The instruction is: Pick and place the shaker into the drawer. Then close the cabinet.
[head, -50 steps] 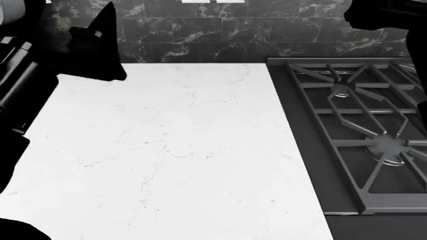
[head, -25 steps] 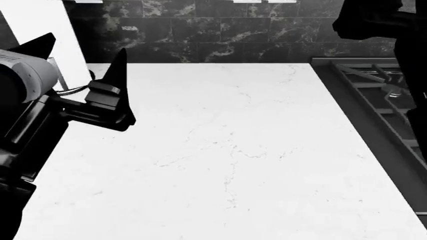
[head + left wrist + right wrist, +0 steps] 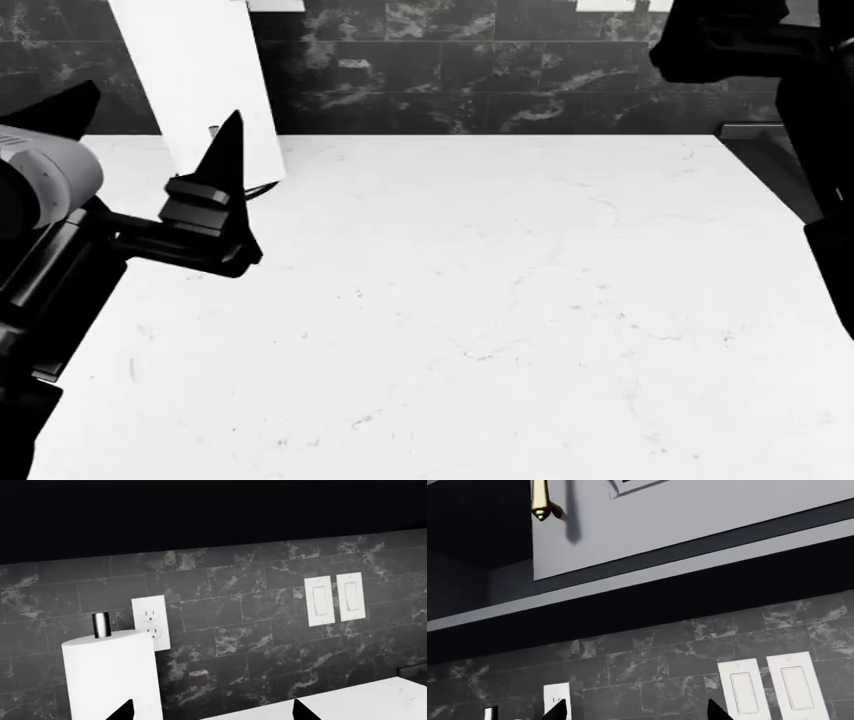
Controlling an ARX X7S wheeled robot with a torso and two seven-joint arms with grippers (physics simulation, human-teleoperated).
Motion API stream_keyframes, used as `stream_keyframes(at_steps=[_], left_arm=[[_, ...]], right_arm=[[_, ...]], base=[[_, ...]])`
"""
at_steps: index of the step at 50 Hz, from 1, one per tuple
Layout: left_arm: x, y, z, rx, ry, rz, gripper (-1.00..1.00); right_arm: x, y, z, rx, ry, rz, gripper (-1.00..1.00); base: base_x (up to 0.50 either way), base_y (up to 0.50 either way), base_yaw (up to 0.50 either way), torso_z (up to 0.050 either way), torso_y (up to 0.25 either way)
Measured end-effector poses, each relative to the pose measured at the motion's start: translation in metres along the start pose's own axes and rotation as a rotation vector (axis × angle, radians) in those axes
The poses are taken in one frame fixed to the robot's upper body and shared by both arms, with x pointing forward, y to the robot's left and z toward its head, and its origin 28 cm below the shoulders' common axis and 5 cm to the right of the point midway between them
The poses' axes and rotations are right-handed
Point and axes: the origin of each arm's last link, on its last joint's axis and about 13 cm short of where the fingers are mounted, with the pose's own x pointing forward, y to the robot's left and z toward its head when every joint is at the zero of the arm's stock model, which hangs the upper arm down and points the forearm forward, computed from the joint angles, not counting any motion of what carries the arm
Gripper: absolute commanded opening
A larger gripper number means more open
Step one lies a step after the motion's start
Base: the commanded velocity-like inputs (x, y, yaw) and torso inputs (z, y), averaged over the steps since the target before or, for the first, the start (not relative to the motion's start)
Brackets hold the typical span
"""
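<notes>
- Black, pointed fingers of the left gripper [image 3: 147, 130] stand wide apart with nothing between them, raised above the white marble countertop [image 3: 507, 300] near its back-left corner.
- Right gripper [image 3: 630, 711] shows only two dark tips at the wrist view's edge, spread apart and empty; in the head view its arm is a dark mass at upper right.
- Beyond the left fingers stands a paper towel roll [image 3: 110, 675] on a metal post, against the dark marbled backsplash [image 3: 240, 615] with an outlet [image 3: 150, 622] and two light switches [image 3: 333, 599].
- Neither the shaker nor the drawer appears in any view, so the step in hand is probably searching; sweeping the head slowly and keeping both arms high should avoid clipping the roll.
- Overhead, the right wrist shows a grey cabinet door [image 3: 707, 515] with a brass handle [image 3: 542, 502], cut off at the top.
</notes>
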Motion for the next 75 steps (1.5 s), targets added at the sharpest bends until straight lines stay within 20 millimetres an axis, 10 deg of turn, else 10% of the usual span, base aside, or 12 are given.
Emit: stream_keyframes(at_steps=[49,75], left_arm=[[-0.0036,-0.0017,-0.0061,-0.019,0.012,-0.002,1.00],[-0.0031,-0.0023,-0.0061,-0.021,0.012,-0.005,1.00]], right_arm=[[-0.0036,0.0020,-0.0019,-0.004,0.001,0.008,1.00],[-0.0045,0.0019,-0.0014,0.030,0.007,0.005,1.00]], base=[[0.00,0.50,0.00,0.000,0.000],[0.09,0.01,0.00,0.000,0.000]])
